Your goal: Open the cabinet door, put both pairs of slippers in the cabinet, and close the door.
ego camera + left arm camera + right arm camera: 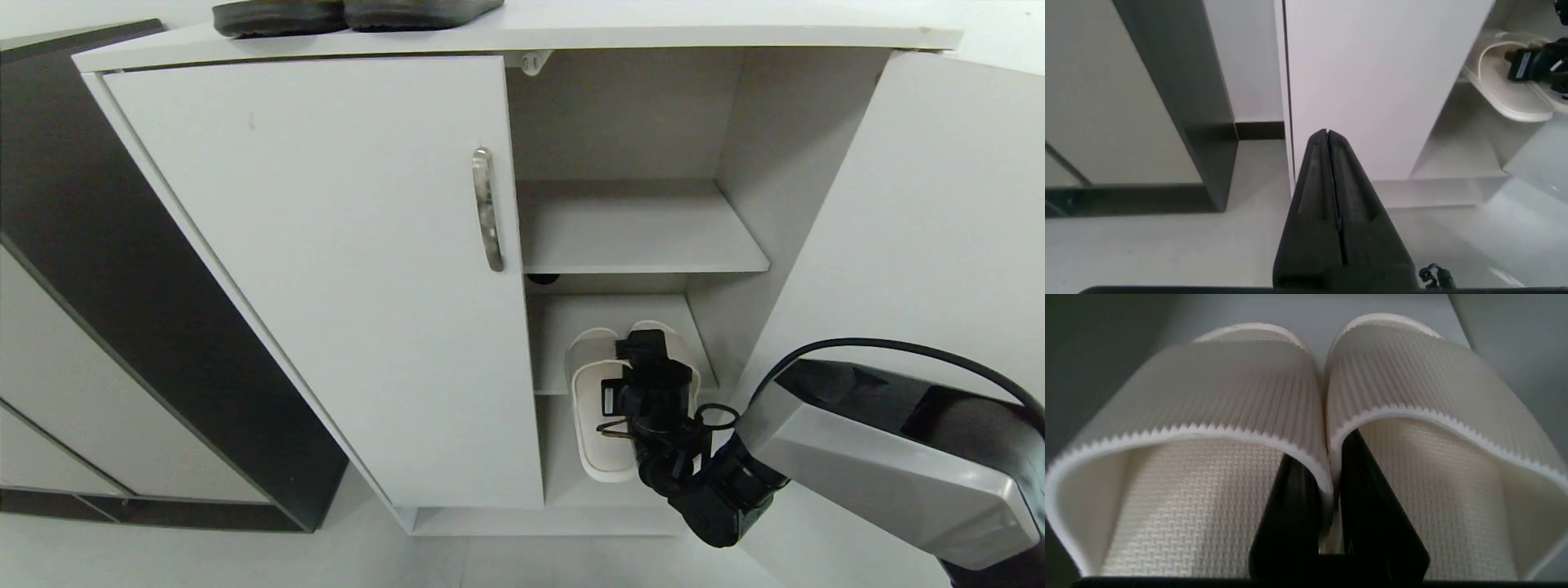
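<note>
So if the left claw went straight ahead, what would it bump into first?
Probably the closed door, near its edge. The left claw points at it, though depth is hard to judge.

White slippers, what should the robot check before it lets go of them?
1. Right door open: ok.
2. Right gripper shut on both white slippers: ok.
3. White slippers fully inside: not ok, their heels stick out past the shelf edge.
4. White slippers resting on the shelf: cannot tell.
5. Left gripper out of the way: ok, shut, low near the closed left door.
6. Dark slippers put away: not ok, they lie on the cabinet top.
</note>
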{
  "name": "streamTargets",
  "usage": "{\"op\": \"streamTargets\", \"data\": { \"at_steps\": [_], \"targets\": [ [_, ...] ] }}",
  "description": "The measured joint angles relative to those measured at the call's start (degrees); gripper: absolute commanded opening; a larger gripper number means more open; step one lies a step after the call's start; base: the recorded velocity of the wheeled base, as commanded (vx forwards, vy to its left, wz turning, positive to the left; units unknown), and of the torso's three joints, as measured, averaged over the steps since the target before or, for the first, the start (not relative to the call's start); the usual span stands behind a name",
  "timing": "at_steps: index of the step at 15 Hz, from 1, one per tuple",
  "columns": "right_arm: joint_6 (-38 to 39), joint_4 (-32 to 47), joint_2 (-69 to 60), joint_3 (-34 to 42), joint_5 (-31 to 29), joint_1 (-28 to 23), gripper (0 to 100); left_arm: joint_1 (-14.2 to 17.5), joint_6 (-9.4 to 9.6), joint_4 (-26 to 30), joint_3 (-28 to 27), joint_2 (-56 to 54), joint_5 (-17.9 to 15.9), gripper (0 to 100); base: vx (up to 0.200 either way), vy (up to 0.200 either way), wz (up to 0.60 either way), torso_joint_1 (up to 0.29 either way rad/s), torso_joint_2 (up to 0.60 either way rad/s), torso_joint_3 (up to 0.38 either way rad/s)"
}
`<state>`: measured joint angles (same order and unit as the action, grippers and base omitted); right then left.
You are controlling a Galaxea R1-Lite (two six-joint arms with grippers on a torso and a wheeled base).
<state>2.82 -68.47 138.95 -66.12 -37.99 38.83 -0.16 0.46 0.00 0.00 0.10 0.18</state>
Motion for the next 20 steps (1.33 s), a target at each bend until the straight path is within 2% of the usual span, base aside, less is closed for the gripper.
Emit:
{"op": "streamTargets", "data": {
  "at_steps": [5, 9, 20],
  "targets": [
    [0.5, 0.0, 0.5, -0.9, 0.2, -0.2, 0, 0.0, -0.02, 0.0, 0.0, 0.0, 0.0, 0, 0.0, 0.0, 0.0, 0.0, 0.0, 0.0],
    [0.6, 1.9, 2.6, -5.2, 0.4, -2.1, 0, 0.0, -0.02, 0.0, 0.0, 0.0, 0.0, 0, 0.0, 0.0, 0.0, 0.0, 0.0, 0.0],
    [0.6, 14.3, 9.7, -26.8, 1.0, -5.4, 0, 0.0, -0.02, 0.0, 0.0, 0.0, 0.1, 0, 0.0, 0.0, 0.0, 0.0, 0.0, 0.0]
  ]
}}
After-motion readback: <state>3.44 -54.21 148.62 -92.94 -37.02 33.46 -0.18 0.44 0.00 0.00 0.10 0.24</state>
